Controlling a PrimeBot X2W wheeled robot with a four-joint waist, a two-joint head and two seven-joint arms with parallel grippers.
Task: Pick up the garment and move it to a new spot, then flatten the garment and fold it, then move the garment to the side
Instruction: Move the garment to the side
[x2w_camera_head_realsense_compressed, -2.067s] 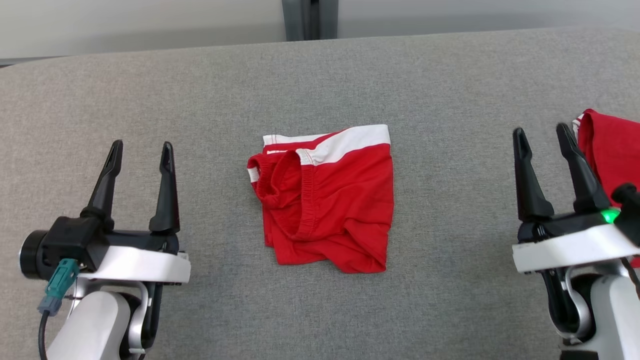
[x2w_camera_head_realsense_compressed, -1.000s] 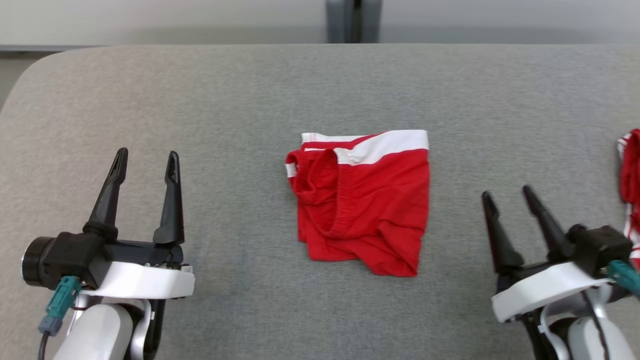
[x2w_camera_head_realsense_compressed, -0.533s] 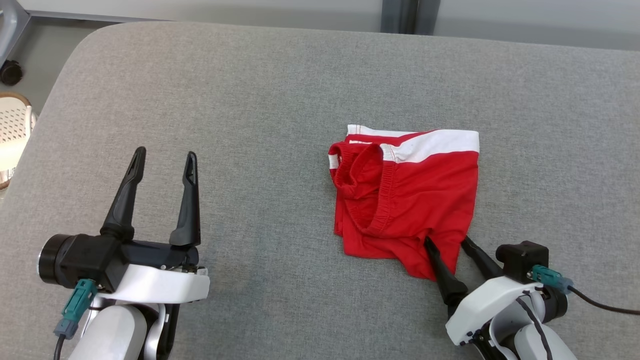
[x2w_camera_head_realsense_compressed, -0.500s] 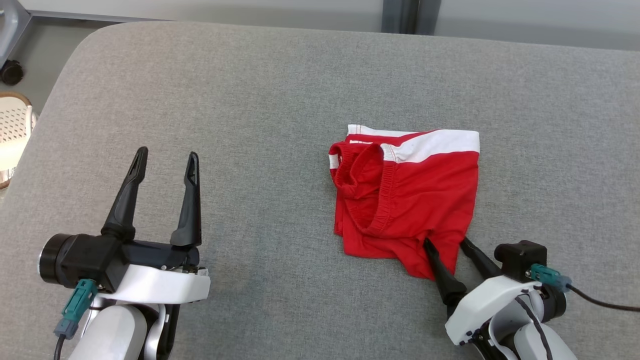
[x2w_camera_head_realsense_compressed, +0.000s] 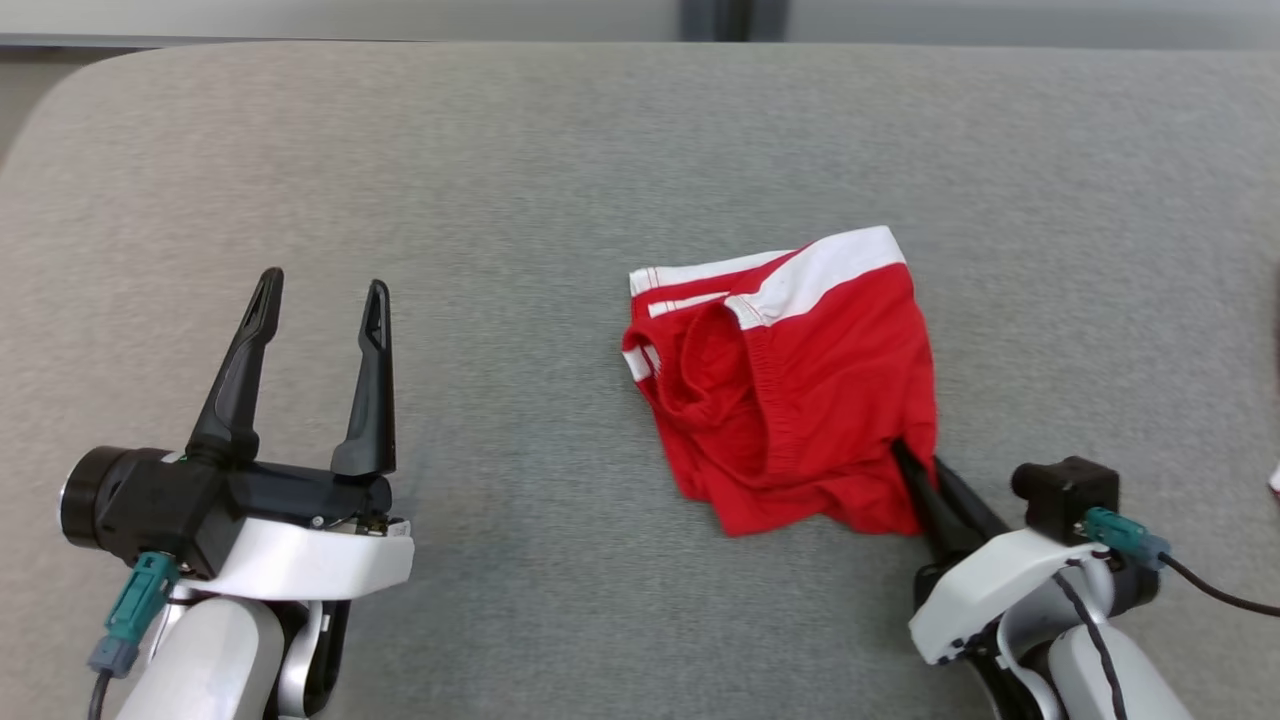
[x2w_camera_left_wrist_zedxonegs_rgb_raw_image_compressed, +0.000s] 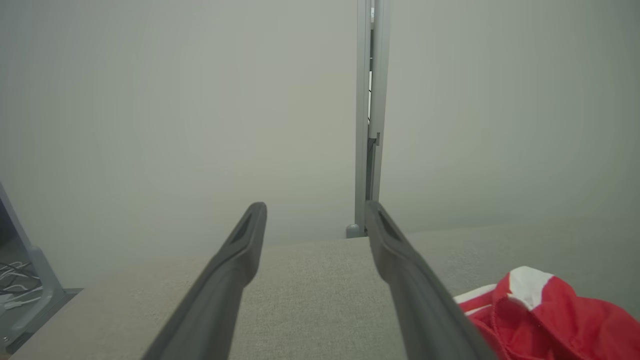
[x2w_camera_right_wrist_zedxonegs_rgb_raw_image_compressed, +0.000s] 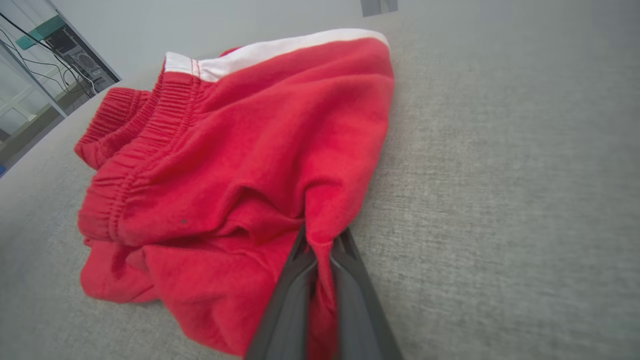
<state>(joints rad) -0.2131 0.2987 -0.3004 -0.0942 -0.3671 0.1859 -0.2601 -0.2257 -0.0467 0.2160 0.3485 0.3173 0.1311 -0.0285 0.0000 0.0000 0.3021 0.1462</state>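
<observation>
The left hand (x2w_camera_head_realsense_compressed: 323, 285) is at the lower left, with its two dark fingers wide apart and pointing forward above the pale forearm. The right hand (x2w_camera_head_realsense_compressed: 908, 458) comes from the lower right, leaning leftward, its fingers pressed together on the garment (x2w_camera_head_realsense_compressed: 800, 380) edge.

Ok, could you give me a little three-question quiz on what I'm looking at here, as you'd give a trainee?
1. True or false: the left tool stands open, holding nothing.
2. Which part of the red garment does the right tool pinch? A the white band; B its near right corner; C the elastic waist.
3. Fill in: the garment lies on a ___ padded surface.
Key: 1 true; 2 B; 3 grey.
</observation>
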